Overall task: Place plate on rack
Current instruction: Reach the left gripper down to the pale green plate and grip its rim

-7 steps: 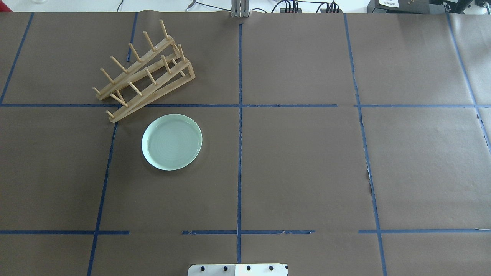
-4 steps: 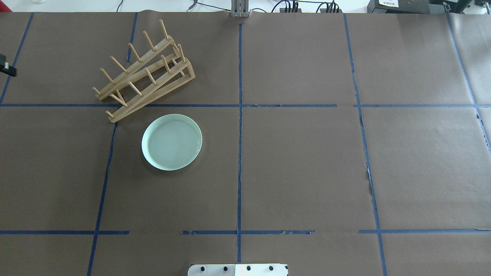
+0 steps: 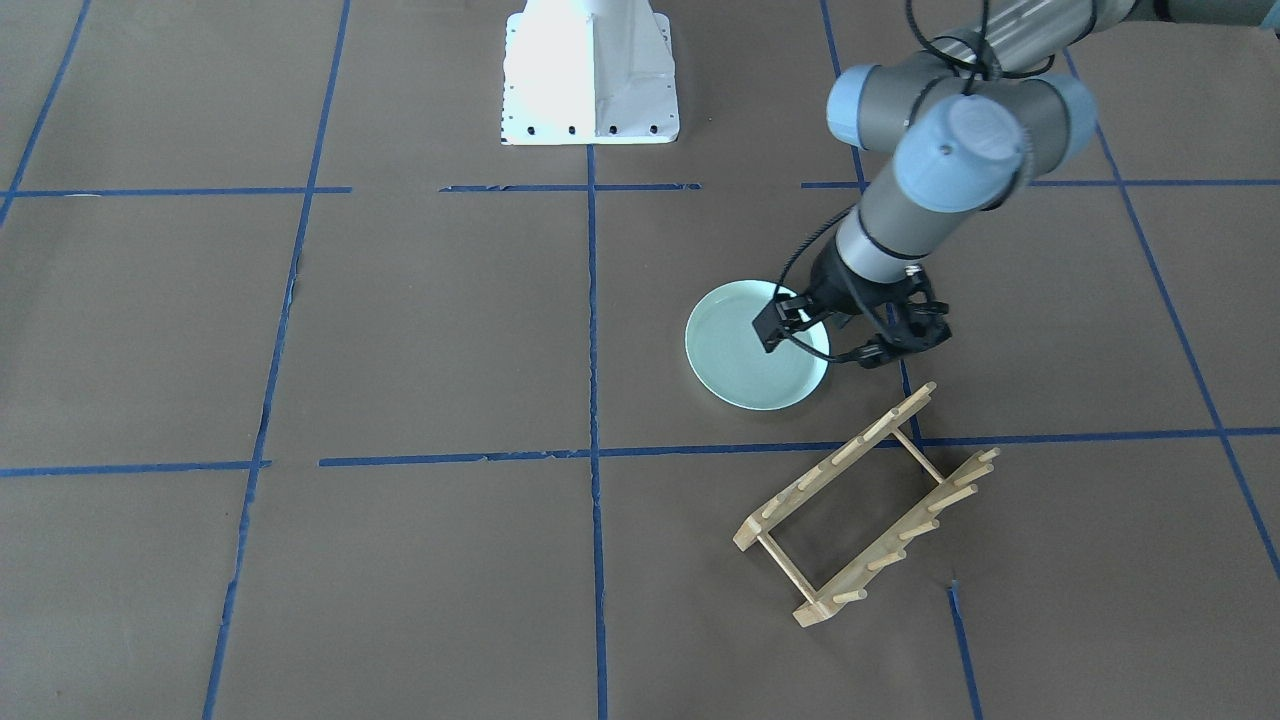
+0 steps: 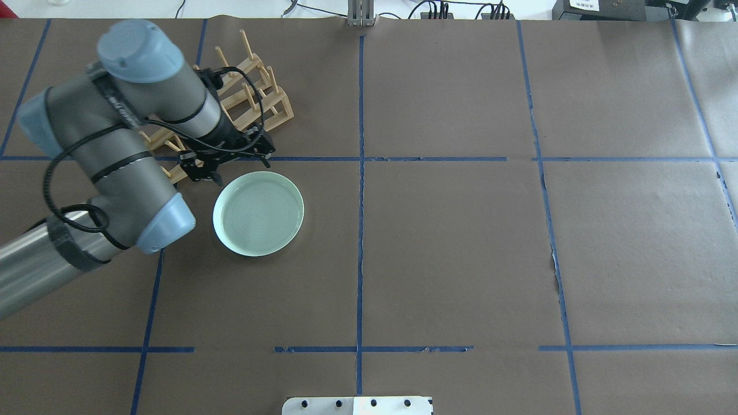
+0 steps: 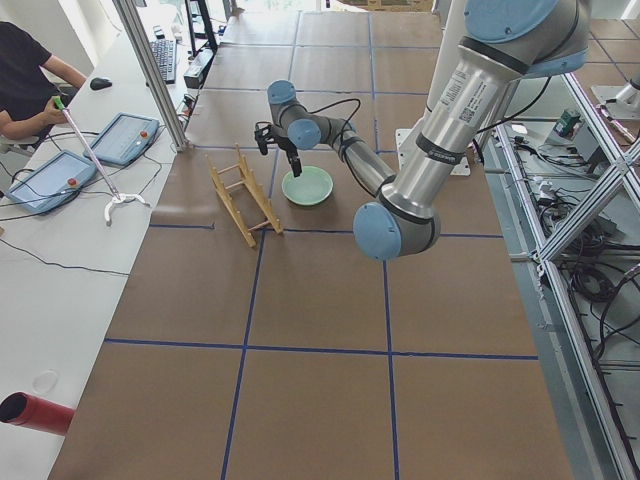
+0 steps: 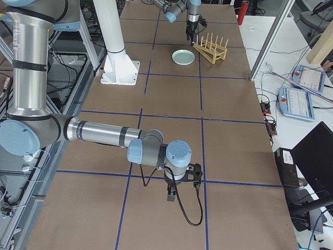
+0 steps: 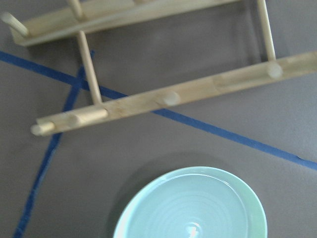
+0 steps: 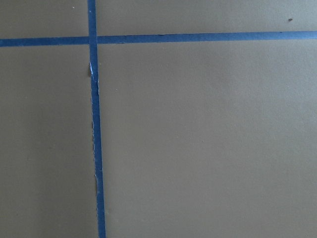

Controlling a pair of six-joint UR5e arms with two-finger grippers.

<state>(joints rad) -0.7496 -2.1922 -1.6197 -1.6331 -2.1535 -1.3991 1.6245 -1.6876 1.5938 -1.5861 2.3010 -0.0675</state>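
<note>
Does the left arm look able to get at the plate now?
Probably yes. The left tool hangs open by the rim of the plate, nothing lies between them, and the rack stands apart from it.

Nothing legible anywhere. A white label (image 4: 583, 4) on a dark box (image 4: 625, 11), beyond the tabletop (image 4: 461, 259) and far right of the rack (image 4: 275, 110), has print too small to read. So does the sticker (image 5: 463, 86) on the left arm (image 5: 425, 165).
</note>
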